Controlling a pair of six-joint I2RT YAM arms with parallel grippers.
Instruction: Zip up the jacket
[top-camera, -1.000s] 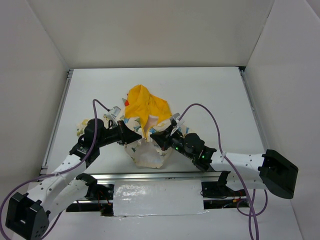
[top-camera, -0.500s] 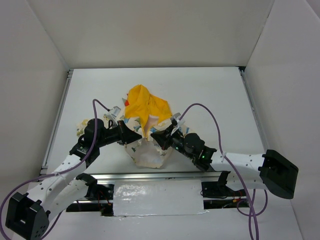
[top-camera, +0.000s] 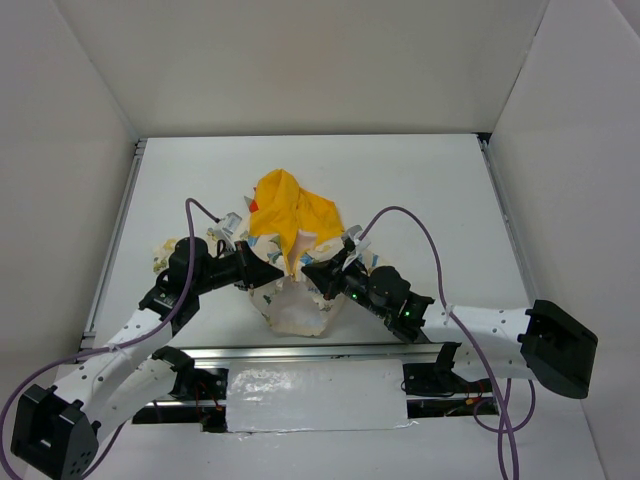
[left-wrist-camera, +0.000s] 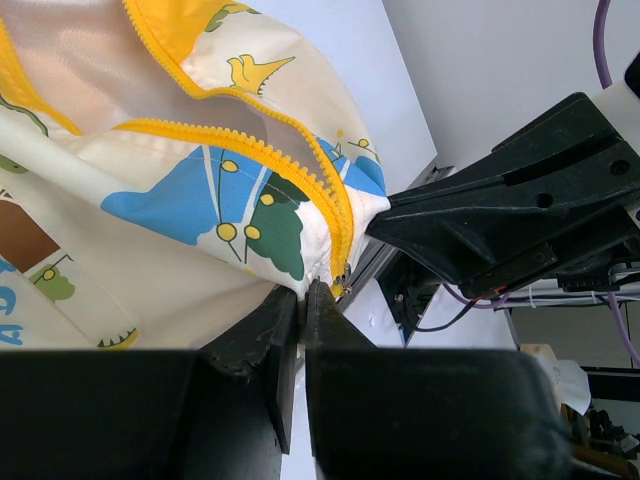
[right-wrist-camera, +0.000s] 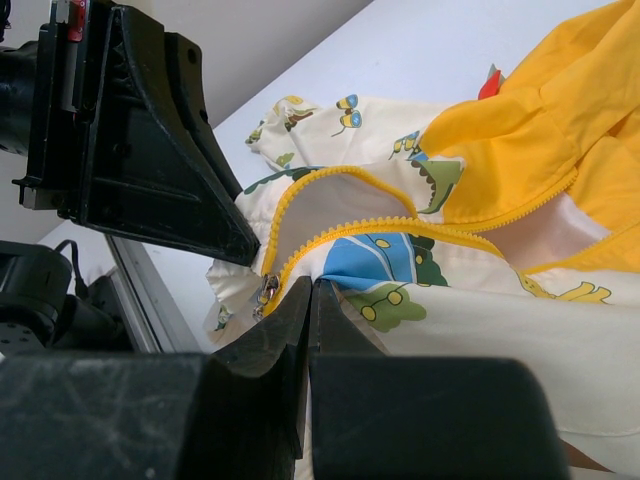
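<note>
The jacket (top-camera: 296, 300) lies mid-table, cream with printed figures, its yellow hood (top-camera: 290, 208) toward the back. Its front is open: the two yellow zipper rows (right-wrist-camera: 350, 228) spread apart. A metal slider (right-wrist-camera: 267, 291) sits at the bottom of the zipper, also seen in the left wrist view (left-wrist-camera: 341, 271). My left gripper (left-wrist-camera: 304, 290) is shut on the jacket's bottom hem just left of the zipper end (top-camera: 276, 274). My right gripper (right-wrist-camera: 311, 285) is shut on the hem on the other side (top-camera: 312, 272), beside the slider. The two grippers face each other closely.
A metal rail (top-camera: 230, 353) runs along the near table edge, with a white taped patch (top-camera: 315, 400) below it. White walls enclose the table on three sides. Purple cables (top-camera: 420, 232) loop above both arms.
</note>
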